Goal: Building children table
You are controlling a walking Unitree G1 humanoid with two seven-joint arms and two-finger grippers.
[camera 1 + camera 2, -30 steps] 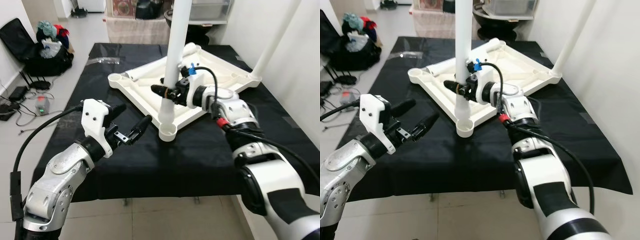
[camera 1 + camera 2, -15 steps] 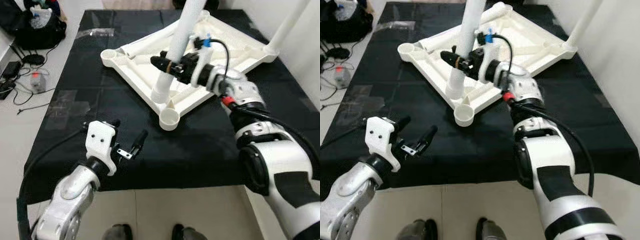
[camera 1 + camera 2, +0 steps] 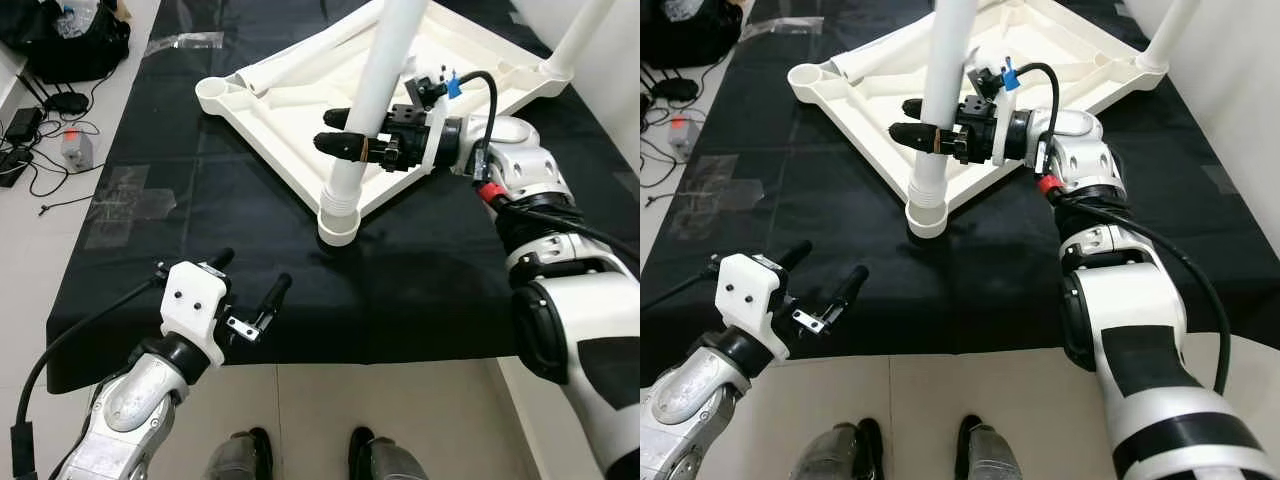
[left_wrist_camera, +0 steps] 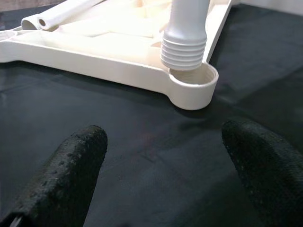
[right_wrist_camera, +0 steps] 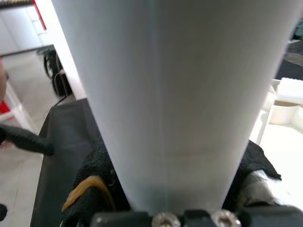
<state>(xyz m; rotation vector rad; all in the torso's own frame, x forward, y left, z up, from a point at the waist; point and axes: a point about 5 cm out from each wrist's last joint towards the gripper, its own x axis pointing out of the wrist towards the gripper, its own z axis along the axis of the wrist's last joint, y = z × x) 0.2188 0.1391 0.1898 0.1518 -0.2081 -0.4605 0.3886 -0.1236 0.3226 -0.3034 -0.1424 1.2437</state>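
Left eye view, table top: the white tabletop (image 3: 300,130) lies upside down on the black-covered table (image 3: 200,200), its near corner socket (image 3: 338,228) pointing toward the near edge.
Left eye view, leg: the white leg (image 3: 375,90) stands tilted, its threaded end right at that near corner socket.
Left eye view, right gripper: the right gripper (image 3: 350,146) reaches in from the right side and clamps the leg between its black fingers, a little above the socket.
Left eye view, left gripper: the left gripper (image 3: 250,290) hovers over the near edge of the table, fingers spread wide, gripping nothing, well apart from the socket.
Left eye view, far corner: a second leg (image 3: 580,35) rises from the tabletop's far right corner.
Right eye view, floor: a black bag (image 3: 680,20) and cables (image 3: 665,110) lie on the floor beyond the table's left edge; the toes of two dark shoes (image 3: 910,455) show below the near edge.
Left wrist view: both black fingertips (image 4: 75,161) frame the black cloth; ahead, the ribbed leg end (image 4: 184,47) sits just over the round socket (image 4: 196,87), leaning off-centre.
Right wrist view: the leg (image 5: 161,94) runs straight through the grip, black pads pressed on either side.
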